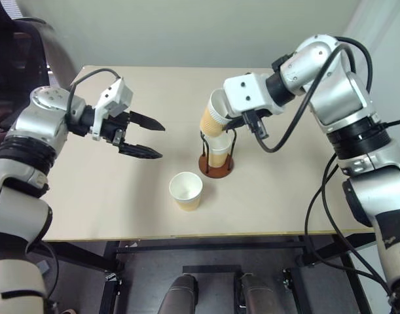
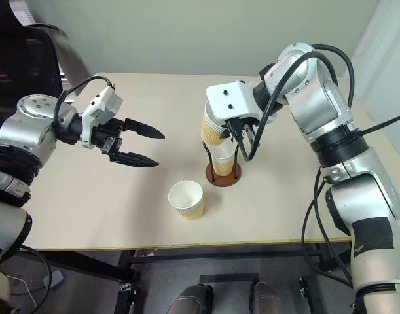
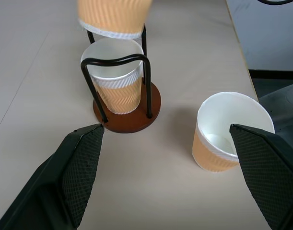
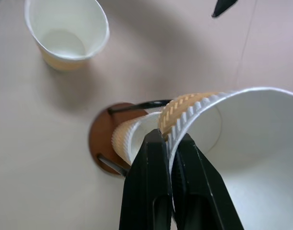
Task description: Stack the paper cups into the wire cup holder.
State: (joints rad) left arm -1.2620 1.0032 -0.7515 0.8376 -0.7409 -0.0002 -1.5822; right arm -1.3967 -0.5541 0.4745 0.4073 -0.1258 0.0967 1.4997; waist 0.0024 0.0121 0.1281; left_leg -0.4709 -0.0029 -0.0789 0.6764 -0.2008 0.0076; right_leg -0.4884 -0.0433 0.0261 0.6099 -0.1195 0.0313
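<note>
Right gripper (image 4: 171,143): fingers pinched on rim wall of held paper cup (image 1: 213,115), cup tilted, just above wire cup holder (image 1: 216,157). Holder near table (image 1: 108,209) centre, one seated cup (image 3: 116,79) upright inside wire loops. Loose cup (image 1: 186,190) upright on table at holder's 7 o'clock, apart from it. Left gripper (image 1: 149,138): fingers spread wide, empty, well apart at holder's 9 o'clock.

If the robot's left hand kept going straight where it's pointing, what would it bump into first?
Probably the wire cup holder with a cup inside it, which sits straight ahead between the open left hand's fingers. The loose cup stands off to one side. Depth is hard to judge, so the hand might pass above it.
</note>
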